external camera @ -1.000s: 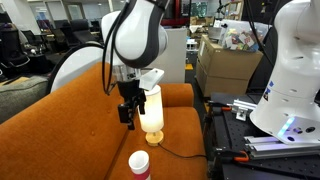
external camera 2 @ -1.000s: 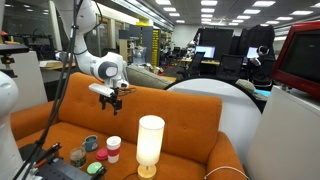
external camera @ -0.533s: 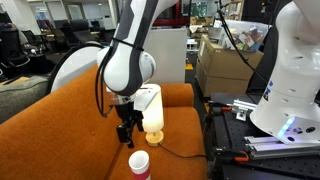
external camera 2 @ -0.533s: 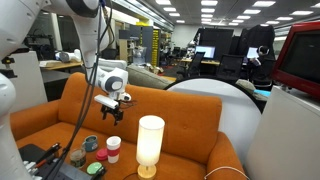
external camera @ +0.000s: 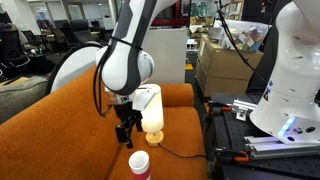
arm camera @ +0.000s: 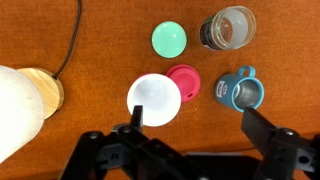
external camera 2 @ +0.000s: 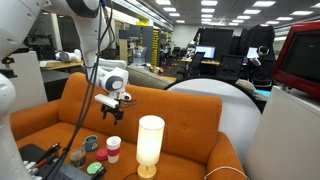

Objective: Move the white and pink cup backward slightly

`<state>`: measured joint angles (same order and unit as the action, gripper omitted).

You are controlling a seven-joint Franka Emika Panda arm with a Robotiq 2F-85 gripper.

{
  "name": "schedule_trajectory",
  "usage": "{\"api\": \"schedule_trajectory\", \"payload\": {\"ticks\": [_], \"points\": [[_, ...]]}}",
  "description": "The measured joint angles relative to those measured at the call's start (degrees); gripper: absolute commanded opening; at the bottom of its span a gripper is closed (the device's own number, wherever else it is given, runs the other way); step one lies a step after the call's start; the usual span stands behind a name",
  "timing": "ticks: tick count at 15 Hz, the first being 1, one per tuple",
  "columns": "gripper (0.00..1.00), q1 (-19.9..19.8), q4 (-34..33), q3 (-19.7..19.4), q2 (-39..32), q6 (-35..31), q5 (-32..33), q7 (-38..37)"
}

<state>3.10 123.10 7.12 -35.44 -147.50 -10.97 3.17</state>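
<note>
The white and pink cup [external camera: 139, 163] stands on the orange sofa seat, in front of the glowing lamp. It also shows in an exterior view [external camera 2: 113, 148] and, from above, as a white round top in the wrist view [arm camera: 153, 100]. My gripper [external camera: 126, 133] hangs in the air above the cup, apart from it, and also shows in an exterior view [external camera 2: 113, 113]. In the wrist view my gripper [arm camera: 198, 125] is open and empty. One of its fingers [arm camera: 135, 115] lies at the cup's edge, the other towards the blue mug.
A tall cream lamp [external camera: 150, 110] on a round base [arm camera: 45, 92] stands just behind the cup, its cable trailing. Beside the cup lie a pink round lid [arm camera: 184, 82], a green disc [arm camera: 169, 39], a glass [arm camera: 228, 28] and a blue mug [arm camera: 240, 92].
Over the last second my gripper came down and moved nearer the cup. In the last half second nothing has visibly moved.
</note>
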Motion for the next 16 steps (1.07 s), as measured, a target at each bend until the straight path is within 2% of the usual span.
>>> {"api": "schedule_trajectory", "payload": {"ticks": [13, 16], "points": [[1.0, 2.0, -5.1, -0.1, -9.2, -2.5, 3.3, -1.4], [1.0, 2.0, -5.1, 0.0, -9.1, -2.5, 3.3, -1.4]]}}
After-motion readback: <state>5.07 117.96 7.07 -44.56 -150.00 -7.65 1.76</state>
